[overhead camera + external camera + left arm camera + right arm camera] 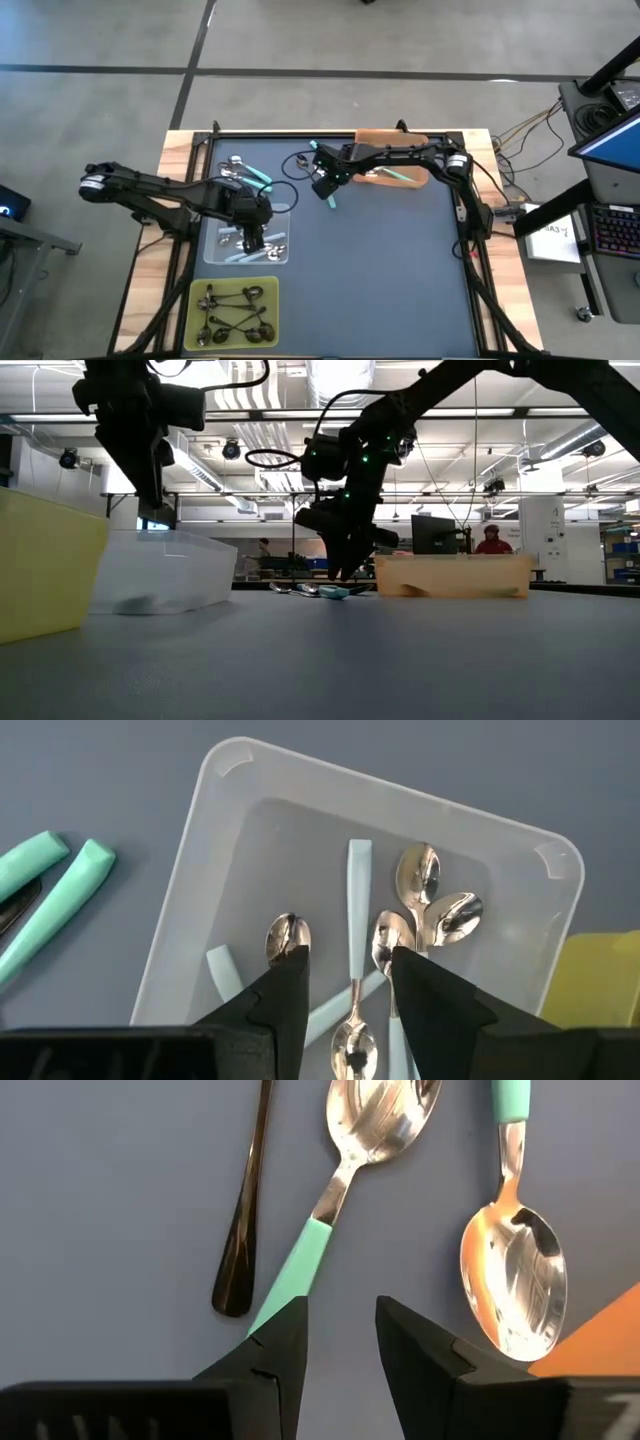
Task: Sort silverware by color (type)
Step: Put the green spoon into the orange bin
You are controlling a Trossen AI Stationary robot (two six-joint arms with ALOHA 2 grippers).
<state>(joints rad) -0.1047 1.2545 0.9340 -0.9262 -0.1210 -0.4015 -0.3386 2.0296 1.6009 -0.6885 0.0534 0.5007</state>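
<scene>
- While pale blue spoons [357, 910] lie in the clear tray [215, 780], the left gripper [345, 985] hangs above, jaws apart, empty.
- Right gripper [340, 1330], jaws apart, has one finger over a teal-handled spoon [335, 1190] on the mat; closing off-centre could flick it against the neighbouring dark metal spoon [245, 1210].

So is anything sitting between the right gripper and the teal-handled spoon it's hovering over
Nothing visible. The right gripper hangs open with one finger above the teal plastic handle of the metal-bowled spoon on the dark mat; a dark metal handle lies beside it, apart.
</scene>
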